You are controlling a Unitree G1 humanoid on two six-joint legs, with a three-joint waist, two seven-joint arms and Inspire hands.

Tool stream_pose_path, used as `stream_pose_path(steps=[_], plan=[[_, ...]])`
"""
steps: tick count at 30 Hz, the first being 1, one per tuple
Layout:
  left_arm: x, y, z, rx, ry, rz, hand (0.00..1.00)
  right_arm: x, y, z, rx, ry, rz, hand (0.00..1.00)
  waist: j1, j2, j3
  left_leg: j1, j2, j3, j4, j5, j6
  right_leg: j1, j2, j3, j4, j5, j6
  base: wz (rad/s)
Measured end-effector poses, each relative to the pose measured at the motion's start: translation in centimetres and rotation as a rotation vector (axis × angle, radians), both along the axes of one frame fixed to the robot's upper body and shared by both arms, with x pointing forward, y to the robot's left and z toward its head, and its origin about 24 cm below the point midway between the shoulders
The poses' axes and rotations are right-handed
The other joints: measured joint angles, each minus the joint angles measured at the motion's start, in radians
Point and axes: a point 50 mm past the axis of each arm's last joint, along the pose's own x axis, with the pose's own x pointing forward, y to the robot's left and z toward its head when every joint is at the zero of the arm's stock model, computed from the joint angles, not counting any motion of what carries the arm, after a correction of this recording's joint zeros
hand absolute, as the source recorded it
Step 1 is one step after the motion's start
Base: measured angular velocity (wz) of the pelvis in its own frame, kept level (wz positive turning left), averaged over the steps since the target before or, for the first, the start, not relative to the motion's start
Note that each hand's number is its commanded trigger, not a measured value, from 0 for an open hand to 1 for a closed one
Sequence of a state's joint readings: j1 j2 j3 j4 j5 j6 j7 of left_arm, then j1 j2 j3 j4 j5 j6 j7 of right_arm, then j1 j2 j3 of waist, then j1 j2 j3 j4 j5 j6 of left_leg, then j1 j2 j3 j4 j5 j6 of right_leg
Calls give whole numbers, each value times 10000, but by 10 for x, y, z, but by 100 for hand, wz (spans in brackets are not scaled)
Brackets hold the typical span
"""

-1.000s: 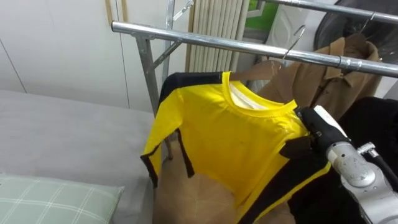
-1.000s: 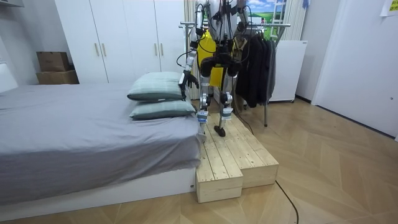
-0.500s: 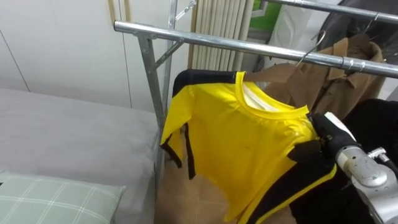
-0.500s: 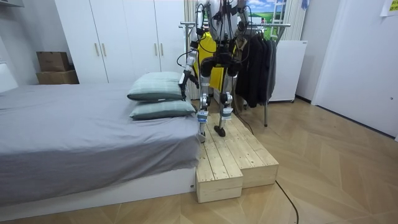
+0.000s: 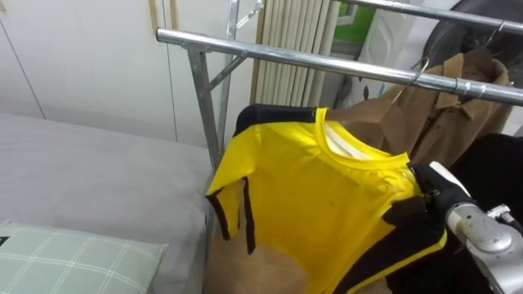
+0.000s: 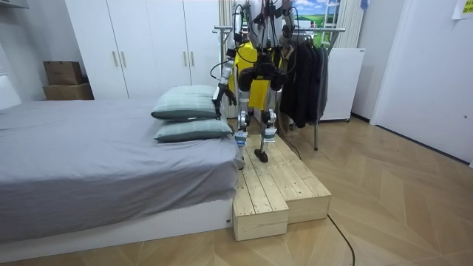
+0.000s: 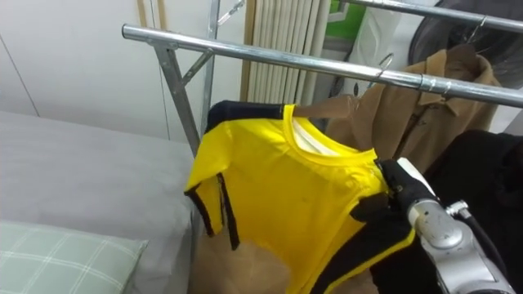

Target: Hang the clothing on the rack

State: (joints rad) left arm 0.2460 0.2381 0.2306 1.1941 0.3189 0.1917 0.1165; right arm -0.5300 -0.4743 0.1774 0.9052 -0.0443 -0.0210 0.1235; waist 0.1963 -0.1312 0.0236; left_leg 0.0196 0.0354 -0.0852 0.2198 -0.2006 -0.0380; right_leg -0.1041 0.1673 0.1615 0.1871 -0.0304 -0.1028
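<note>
The yellow shirt (image 5: pixel 327 204) (black-trimmed, round-necked) is seen under the tubular metal rail (image 5: pixel 310 64), at the right hand (image 5: pixel 426 189). In the room view the left hand (image 6: pixel 219 94) is shown beside pillows (image 6: pixel 185 111). The left hand is open and empty; the right is shut on the shirt.

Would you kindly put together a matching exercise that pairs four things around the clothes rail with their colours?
Things:
1. shirt
2. coat
3. rail
4. pillow

Colours:
A. tan
B. silver metal
C. pale green check
D. yellow with black trim

Pairs: 1-D, 2-A, 3-B, 4-C
</note>
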Motion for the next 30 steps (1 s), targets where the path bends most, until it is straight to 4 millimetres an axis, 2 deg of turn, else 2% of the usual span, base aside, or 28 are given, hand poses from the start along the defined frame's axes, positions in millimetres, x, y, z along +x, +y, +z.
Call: stream_pose_path(steps=[6,11,24,30], plan=[[0,1,0,24,-7,-12,0,-2,-3,-4,-3,196,-136,100,-1,-59,43,10,-12,0,-33,-1,2,-4,-12,-4,-37,10,18,0],[1,1,0,23,-30,-8,0,-3,-3,-5,9,220,-146,100,2,-22,95,18,-40,-70,-36,-7,12,-8,-20,5,-52,-3,33,0],[1,-1,0,-42,51,-241,0,-5,-2,-10,-151,365,-166,100,29,15,94,39,-81,-253,-34,-21,29,-12,-20,-12,-9,-15,45,0],[1,-2,-1,-71,83,-344,0,-5,-3,-10,-173,322,-220,100,29,96,53,37,-72,-277,-53,-27,34,-6,-24,-68,0,-15,47,0]])
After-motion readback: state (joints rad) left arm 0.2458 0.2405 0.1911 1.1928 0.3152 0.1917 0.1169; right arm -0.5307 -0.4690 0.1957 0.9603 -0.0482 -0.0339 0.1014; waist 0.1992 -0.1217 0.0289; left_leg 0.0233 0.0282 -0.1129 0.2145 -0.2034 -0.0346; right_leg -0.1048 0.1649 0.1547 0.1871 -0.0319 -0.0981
